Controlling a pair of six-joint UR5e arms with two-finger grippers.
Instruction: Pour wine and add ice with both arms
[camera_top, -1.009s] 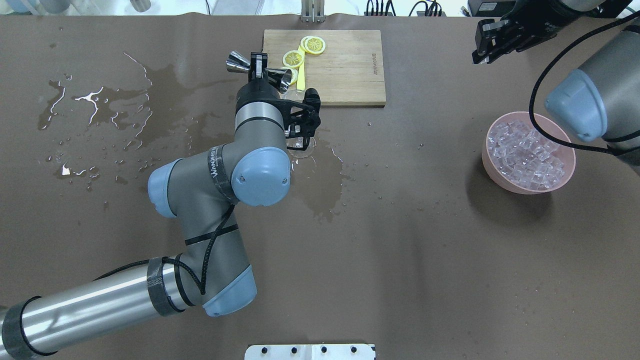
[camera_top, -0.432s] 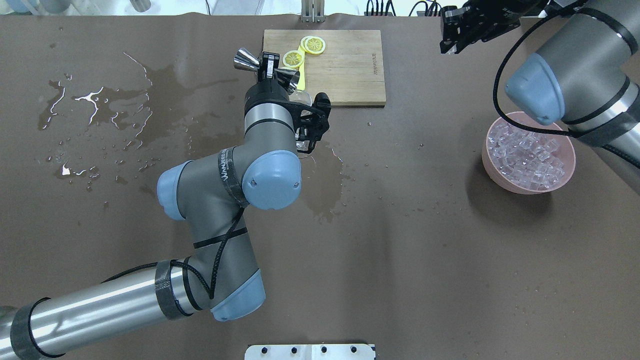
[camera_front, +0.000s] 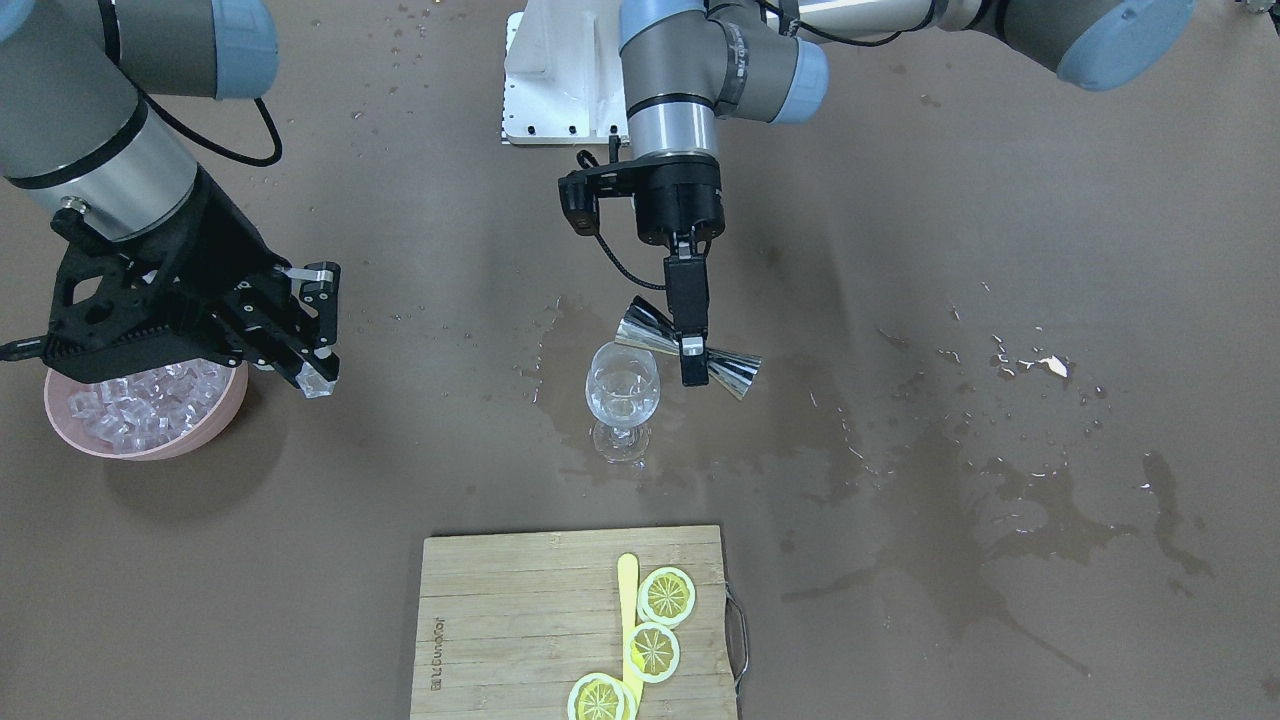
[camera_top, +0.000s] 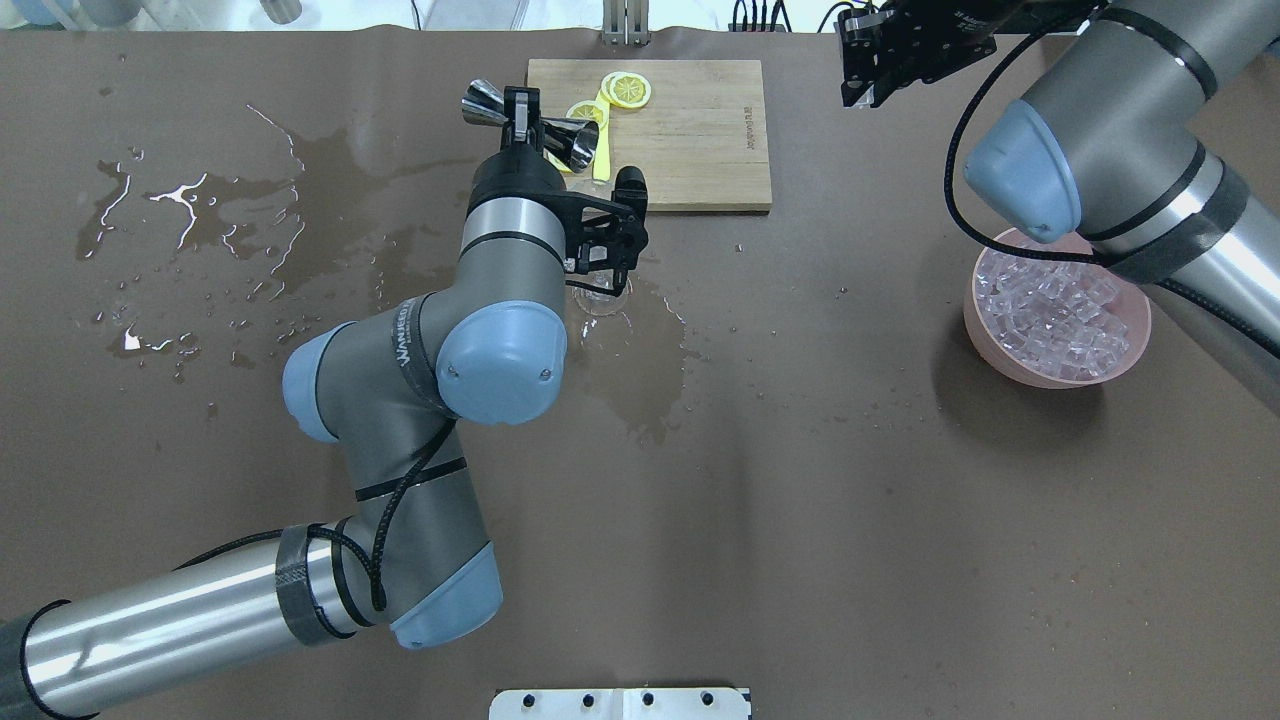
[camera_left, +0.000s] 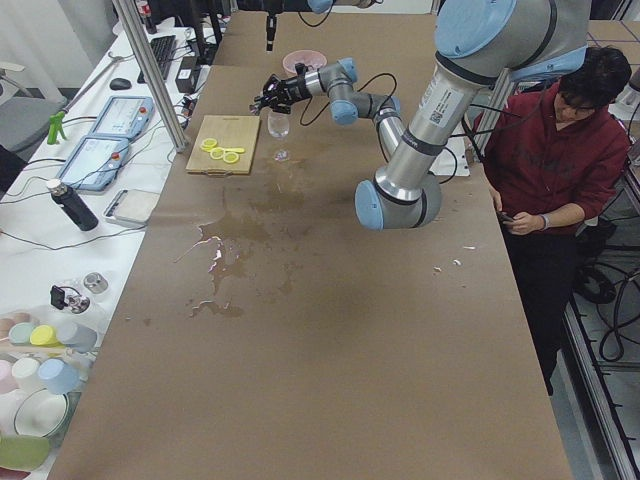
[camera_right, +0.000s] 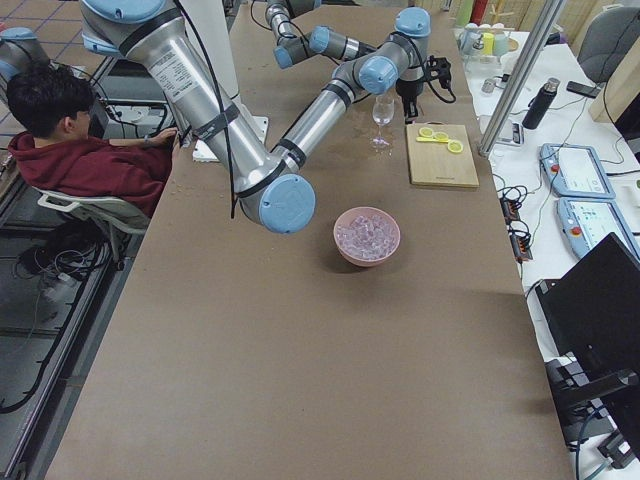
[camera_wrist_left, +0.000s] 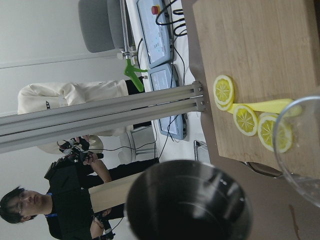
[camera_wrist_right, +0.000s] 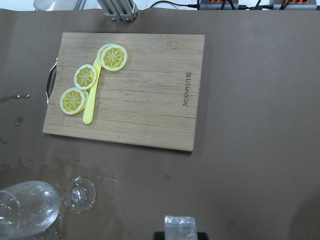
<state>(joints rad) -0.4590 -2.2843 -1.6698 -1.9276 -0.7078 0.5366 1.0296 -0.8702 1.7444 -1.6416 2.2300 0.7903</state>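
Mirror-polished metal jigger (camera_front: 732, 368), clear glossy glass (camera_front: 622, 395), matt brown paper table cover (camera_front: 1000, 200), wooden board (camera_front: 520, 600)

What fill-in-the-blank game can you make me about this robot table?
The left gripper holds a steel jigger near the stemmed ____.
The right gripper pinches one clear cube of ____.
The bowl near it is ____.
The board carries ____ lemon slices.
Missing words: glass, ice, pink, five.

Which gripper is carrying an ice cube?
The right gripper: it pinches a clear ice cube. The left gripper instead holds the steel jigger beside the wine glass.
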